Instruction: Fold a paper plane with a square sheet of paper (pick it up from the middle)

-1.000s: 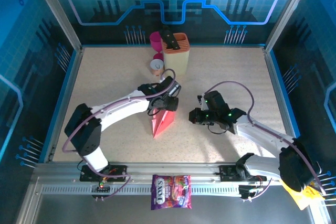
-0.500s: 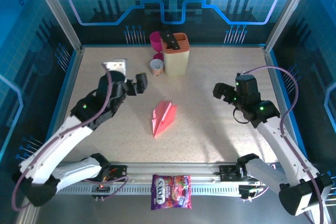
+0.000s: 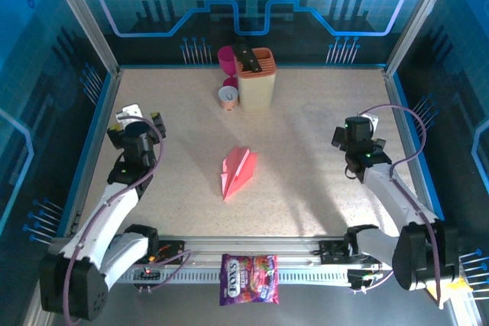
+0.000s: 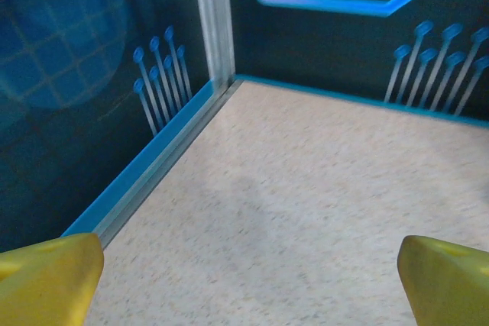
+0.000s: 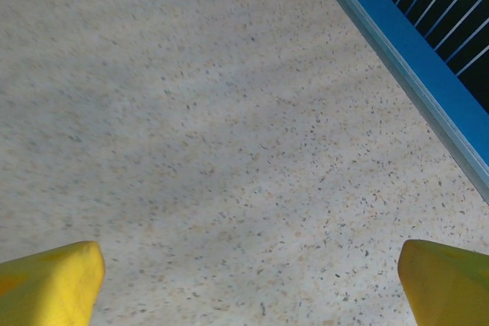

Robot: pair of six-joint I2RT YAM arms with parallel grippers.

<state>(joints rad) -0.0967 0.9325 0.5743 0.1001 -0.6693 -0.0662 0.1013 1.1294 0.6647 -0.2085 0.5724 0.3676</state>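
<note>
The pink paper plane [image 3: 238, 170] lies folded on the speckled table [image 3: 306, 112] near its middle, its point toward the near edge. It is the square sheet of paper in folded form. My left gripper [image 3: 136, 125] has drawn back to the table's left side, well clear of the plane, and stands open. In the left wrist view its yellow fingertips [image 4: 47, 276] sit wide apart over bare table. My right gripper [image 3: 357, 132] is at the right side, open too, with its yellow fingertips [image 5: 53, 284] spread over bare table.
At the back centre stand a beige holder [image 3: 256, 80], a magenta cup [image 3: 227, 57] and a small pink cup [image 3: 228, 97]. A purple candy bag [image 3: 249, 279] lies off the table in front. Blue-edged walls [image 4: 145, 166] [image 5: 405, 43] border both sides.
Both arms left the plane at the middle and pulled back to their own sides. Both grippers opened wide. The plane stays where it was released.
</note>
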